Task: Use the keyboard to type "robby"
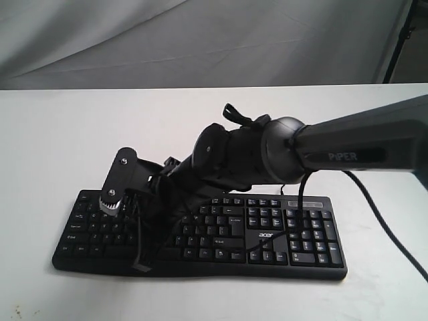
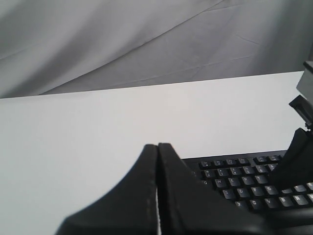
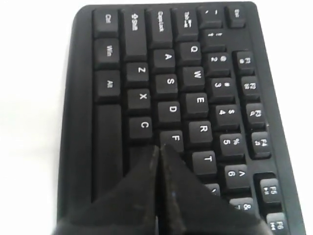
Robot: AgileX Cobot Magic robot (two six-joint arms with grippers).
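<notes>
Grey cloth (image 1: 134,40) hangs behind a white table (image 1: 60,134). The right arm (image 1: 354,144) comes in from the right side and reaches across the middle, hiding the centre keys. The black keyboard (image 1: 294,244) lies flat on the near part of the table, number pad to the right in the exterior view. A thin black cable (image 1: 381,214) trails on the table right of it. Right gripper (image 3: 157,149): fingers pressed together, nothing between them, tip over the letter rows just beside the F key (image 3: 172,139); contact cannot be judged. Left gripper (image 2: 157,147): fingers also pressed together and empty, beside the keyboard's end, over the table
</notes>
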